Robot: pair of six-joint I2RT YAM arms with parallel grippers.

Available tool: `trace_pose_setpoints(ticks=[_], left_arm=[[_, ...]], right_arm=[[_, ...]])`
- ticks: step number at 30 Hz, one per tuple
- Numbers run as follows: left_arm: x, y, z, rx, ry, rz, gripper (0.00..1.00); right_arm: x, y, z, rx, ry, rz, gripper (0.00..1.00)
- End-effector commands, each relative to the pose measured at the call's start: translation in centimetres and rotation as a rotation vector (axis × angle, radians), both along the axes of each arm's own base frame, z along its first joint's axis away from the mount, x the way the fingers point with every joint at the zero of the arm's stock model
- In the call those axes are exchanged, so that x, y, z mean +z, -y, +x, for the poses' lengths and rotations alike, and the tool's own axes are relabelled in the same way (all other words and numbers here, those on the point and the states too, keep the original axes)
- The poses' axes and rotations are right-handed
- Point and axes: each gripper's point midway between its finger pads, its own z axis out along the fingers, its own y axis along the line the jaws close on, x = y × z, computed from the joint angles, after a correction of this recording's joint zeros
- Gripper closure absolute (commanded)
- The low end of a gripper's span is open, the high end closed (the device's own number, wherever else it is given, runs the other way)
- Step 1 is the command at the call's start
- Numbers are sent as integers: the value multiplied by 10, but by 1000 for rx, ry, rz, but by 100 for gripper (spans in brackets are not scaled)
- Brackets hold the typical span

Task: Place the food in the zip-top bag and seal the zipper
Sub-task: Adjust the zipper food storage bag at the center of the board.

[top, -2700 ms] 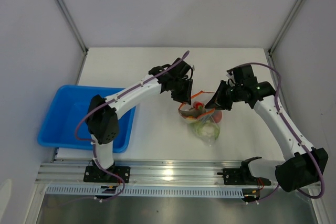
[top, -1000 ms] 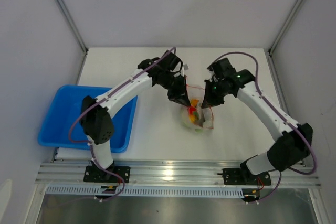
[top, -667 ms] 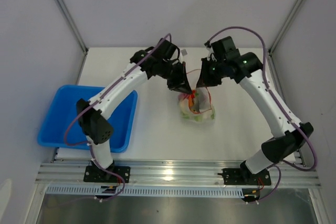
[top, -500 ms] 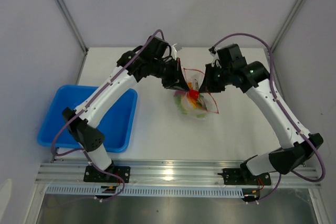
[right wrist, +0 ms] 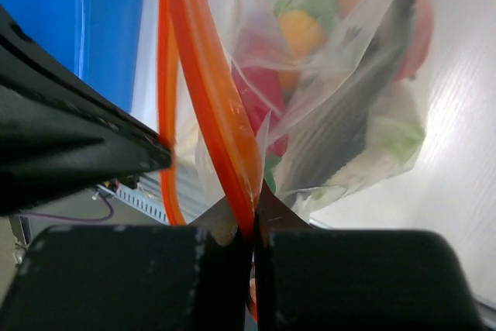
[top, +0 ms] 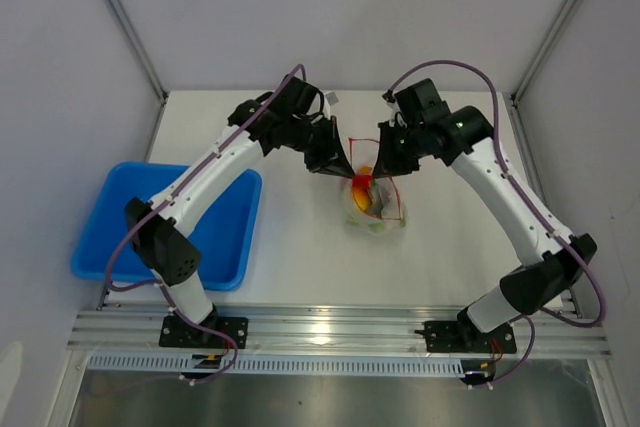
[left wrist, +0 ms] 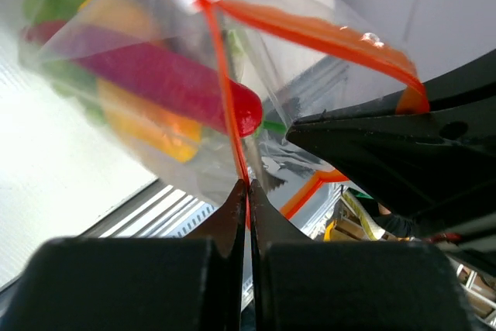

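Blue tray (top: pixel 105 247): at the table's (top: pixel 300 267) left edge, well apart, no obstacle.
Left gripper (top: pixel 336 161): clamped on the zipper's (left wrist: pixel 219 67) left end, likely to keep the mouth taut.
Zip-top bag (top: pixel 380 217): hangs over mid-table between both grips, food (top: pixel 368 192) inside, mouth not yet sealed.
Right gripper (top: pixel 386 163): pinched on the zipper's right end, sharing the load.

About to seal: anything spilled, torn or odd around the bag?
Nothing stands out. The left gripper and right gripper each pinch the zipper of the zip-top bag, its mouth open between them. The food sits inside; none shows loose on the table.
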Motion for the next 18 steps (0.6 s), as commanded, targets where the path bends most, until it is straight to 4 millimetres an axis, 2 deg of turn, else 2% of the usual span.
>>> trace_pose_setpoints(ticks=[1,4,6,7,12,15,18], left_arm=[[10,0,-6,-11,-31,-44,100],[10,6,-18,-65,-50,-96,100],[24,9,-18,-88,13,-144,99],[20,8,-19,-96,18,-139,99],[14,12,-23,-165,25,-167,99],[10,9,-23,-181,58,-153,99],[6,7,-23,-192,68,-134,99]], right_arm=[[-7,12,-19,2,-38,-29,100],[-7,12,-28,12,-61,-24,100],[-3,13,-33,11,-44,-4,100],[-3,13,-35,13,-44,-2,100],[-21,15,-44,38,-92,-15,99],[-21,10,-43,74,-89,-1,87],[-18,7,-37,86,-91,-8,79]])
